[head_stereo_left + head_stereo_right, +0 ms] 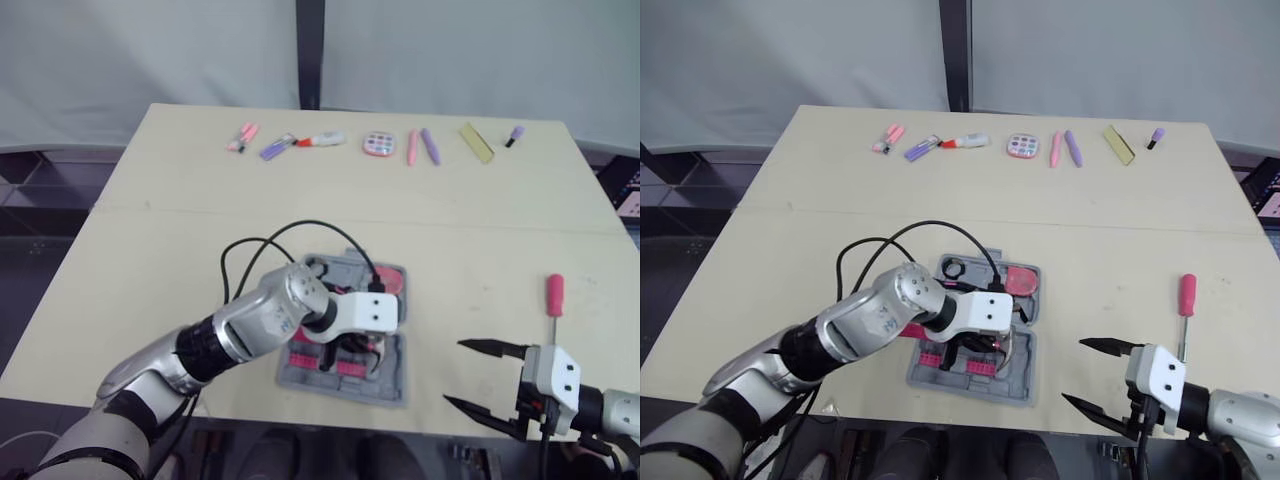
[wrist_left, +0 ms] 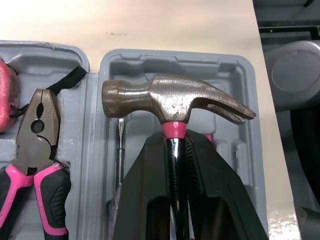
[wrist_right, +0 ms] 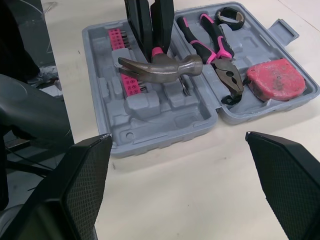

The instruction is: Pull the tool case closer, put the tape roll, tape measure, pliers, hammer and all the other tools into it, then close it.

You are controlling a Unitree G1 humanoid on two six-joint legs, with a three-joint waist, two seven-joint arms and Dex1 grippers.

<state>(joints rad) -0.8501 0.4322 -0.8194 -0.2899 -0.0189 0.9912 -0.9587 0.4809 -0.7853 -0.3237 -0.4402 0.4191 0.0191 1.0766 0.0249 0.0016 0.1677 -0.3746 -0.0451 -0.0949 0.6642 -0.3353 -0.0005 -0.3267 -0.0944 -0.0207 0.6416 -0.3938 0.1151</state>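
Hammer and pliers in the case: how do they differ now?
The hammer is gripped at its neck by the left hand; the pliers lie free. The hammer is over the case half with the bits; the pliers share the other half with the tape measure. Both have pink on them.

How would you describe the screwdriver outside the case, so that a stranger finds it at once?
From the open grey tool case near the table's front edge, look to the robot's right. The screwdriver lies alone there, beyond the right gripper. Unlike the other pink-handled tools, it lies outside the case.
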